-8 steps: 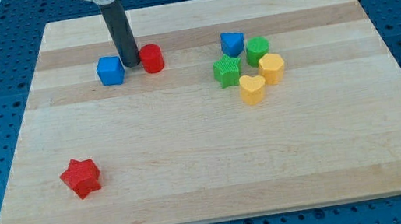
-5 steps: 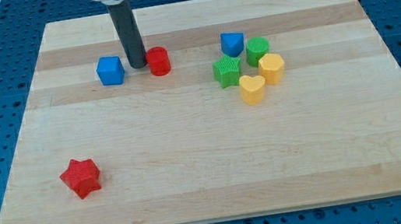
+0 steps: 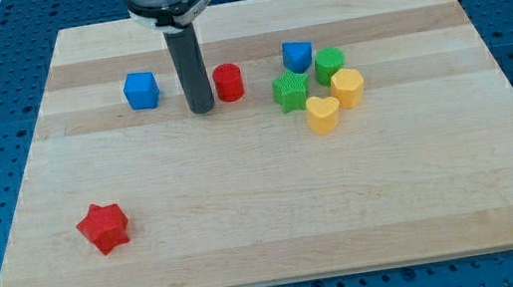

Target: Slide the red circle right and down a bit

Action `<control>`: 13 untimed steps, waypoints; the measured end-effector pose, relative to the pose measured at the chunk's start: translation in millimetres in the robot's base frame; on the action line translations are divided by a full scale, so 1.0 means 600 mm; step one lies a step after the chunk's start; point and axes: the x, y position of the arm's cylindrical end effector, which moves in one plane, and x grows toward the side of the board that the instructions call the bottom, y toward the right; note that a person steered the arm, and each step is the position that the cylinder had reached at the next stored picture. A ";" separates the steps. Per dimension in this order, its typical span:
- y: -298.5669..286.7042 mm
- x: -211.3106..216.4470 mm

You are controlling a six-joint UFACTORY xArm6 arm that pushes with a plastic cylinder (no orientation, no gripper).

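The dark rod stands nearly upright; my tip rests on the wooden board, just left of the red circle block, between it and the blue cube. No gripper exists.

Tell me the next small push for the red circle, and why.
Probably nudge on toward the view's lower right. My tip sits just left of the red circle and slightly below it, so first come round its upper-left side. Keep it short: the green star lies close on the right.
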 end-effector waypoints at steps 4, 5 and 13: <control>0.018 -0.033; 0.040 -0.040; 0.022 -0.103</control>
